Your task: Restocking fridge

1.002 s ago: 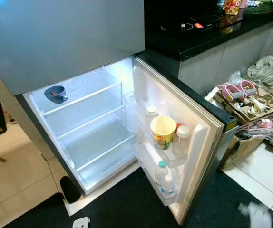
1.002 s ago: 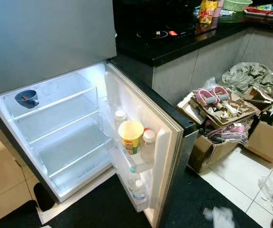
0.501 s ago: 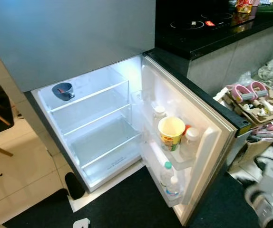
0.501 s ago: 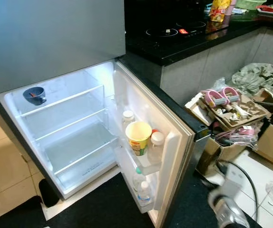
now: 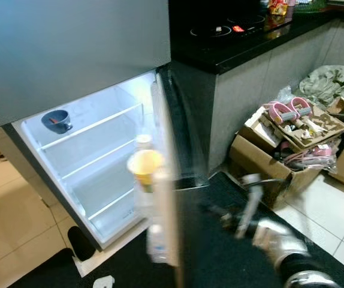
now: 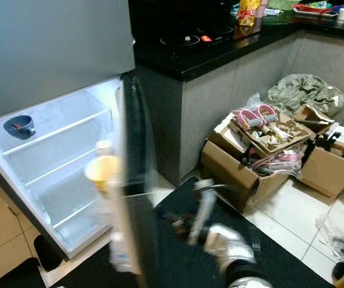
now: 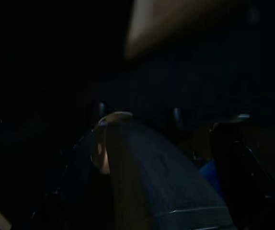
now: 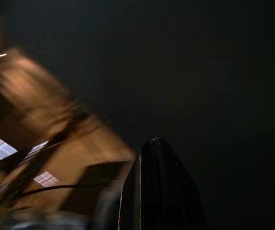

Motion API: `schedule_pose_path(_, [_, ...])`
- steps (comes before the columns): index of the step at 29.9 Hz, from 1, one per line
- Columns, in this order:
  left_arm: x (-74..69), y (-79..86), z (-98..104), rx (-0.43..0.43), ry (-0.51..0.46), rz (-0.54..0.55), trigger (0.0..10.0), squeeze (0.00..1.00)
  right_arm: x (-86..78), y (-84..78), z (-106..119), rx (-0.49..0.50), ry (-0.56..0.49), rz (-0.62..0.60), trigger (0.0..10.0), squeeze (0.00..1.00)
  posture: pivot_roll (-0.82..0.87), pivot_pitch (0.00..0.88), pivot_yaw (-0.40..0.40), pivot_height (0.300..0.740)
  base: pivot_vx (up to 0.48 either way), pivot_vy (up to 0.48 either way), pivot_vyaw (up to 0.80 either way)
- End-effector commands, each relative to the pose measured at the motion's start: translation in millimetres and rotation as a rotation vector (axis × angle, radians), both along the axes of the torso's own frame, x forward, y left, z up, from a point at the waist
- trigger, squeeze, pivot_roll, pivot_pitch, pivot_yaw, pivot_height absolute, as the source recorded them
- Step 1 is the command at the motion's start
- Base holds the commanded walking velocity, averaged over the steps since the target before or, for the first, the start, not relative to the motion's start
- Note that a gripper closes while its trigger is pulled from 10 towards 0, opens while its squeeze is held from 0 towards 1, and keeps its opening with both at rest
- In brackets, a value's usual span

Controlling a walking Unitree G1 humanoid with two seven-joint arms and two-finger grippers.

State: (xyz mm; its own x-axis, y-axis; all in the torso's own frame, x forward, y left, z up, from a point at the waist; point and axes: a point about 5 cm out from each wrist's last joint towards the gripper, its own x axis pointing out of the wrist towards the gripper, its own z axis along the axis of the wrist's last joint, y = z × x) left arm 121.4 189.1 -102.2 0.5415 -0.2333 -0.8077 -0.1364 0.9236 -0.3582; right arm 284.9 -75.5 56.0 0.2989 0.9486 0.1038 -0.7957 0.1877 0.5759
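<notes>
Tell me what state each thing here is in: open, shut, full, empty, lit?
Fridge door: part-way open, blurred.
Freezer door: shut.
Fridge interior: lit, glass shelves bare except one item.
Blue cup: upright on the top shelf.
Yellow cup: upright in the door rack.
Cardboard boxes: open, piled with clutter.
Right claw: raised by the door, too blurred to judge.

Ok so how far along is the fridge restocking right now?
Stocked already: a yellow cup and a bottle sit in the door rack. In hand: the right claw is by the outer face of the fridge door, which is blurred and half shut. Left: the inner shelves carry just a blue cup, so little looks restocked.
</notes>
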Motion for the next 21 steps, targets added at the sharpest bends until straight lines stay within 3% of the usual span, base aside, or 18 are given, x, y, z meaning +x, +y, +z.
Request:
schedule_pose_path(1, [-7.2, 3.9, -2, 0.010, 0.023, 0.004, 10.0, 0.00, 6.9, -0.8, 9, 0.019, -0.033, -0.011, 10.0, 0.00, -0.04, 0.000, 0.029, 0.740, 0.000, 0.000, 0.00])
schedule_pose_path(4, [-6.6, 2.2, -2, 0.007, 0.021, 0.003, 10.0, 0.00, 22.4, -25.1, -10, -0.137, 0.035, -0.284, 10.0, 0.00, -0.04, 0.000, 0.028, 0.740, 0.000, 0.000, 0.00])
schedule_pose_path(6, [-6.6, 2.2, -2, 0.007, 0.021, 0.003, 10.0, 0.00, 22.4, -25.1, -10, -0.137, 0.035, -0.284, 10.0, 0.00, -0.04, 0.000, 0.028, 0.740, 0.000, 0.000, 0.00])
schedule_pose_path(7, [-7.0, 2.1, -2, 0.008, 0.023, 0.004, 10.0, 0.00, 20.8, -41.0, -21, -0.235, 0.066, -0.374, 10.0, 0.00, -0.04, 0.000, 0.025, 0.740, 0.000, 0.000, 0.00])
schedule_pose_path(11, [-9.0, 1.8, -3, 0.011, 0.030, 0.005, 10.0, 0.00, -0.1, -88.2, -54, -0.453, 0.207, -0.573, 10.0, 0.00, -0.04, 0.000, 0.021, 0.740, 0.000, 0.000, 0.00])
schedule_pose_path(14, [-9.1, 1.2, -3, 0.010, 0.031, 0.005, 10.0, 0.00, -9.2, -98.7, -64, -0.515, 0.251, -0.612, 10.0, 0.00, -0.04, 0.000, 0.016, 0.740, 0.000, 0.000, 0.00])
schedule_pose_path(16, [-8.8, -0.5, -3, 0.009, 0.031, 0.006, 10.0, 0.00, -31.2, -118.3, -85, -0.652, 0.344, -0.685, 10.0, 0.00, -0.04, 0.000, 0.015, 0.740, 0.000, 0.000, 0.00])
schedule_pose_path(17, [-8.8, -0.5, -3, 0.009, 0.031, 0.006, 10.0, 0.00, -31.2, -118.3, -85, -0.652, 0.344, -0.685, 10.0, 0.00, -0.04, 0.000, 0.015, 0.740, 0.000, 0.000, 0.00])
schedule_pose_path(18, [-8.5, -1.1, -3, 0.009, 0.029, 0.006, 10.0, 0.00, -45.1, -128.6, -96, -0.718, 0.402, -0.728, 10.0, 0.00, -0.04, 0.000, 0.013, 0.740, 0.000, 0.000, 0.00])
schedule_pose_path(20, [-8.5, -1.1, -3, 0.009, 0.029, 0.006, 10.0, 0.00, -45.1, -128.6, -96, -0.718, 0.402, -0.728, 10.0, 0.00, -0.04, 0.000, 0.013, 0.740, 0.000, 0.000, 0.00])
schedule_pose_path(21, [-8.2, -1.3, -3, 0.010, 0.029, 0.007, 10.0, 0.00, -56.5, -136.9, -104, -0.778, 0.444, -0.765, 10.0, 0.00, -0.04, 0.000, 0.016, 0.740, 0.000, 0.000, 0.65])
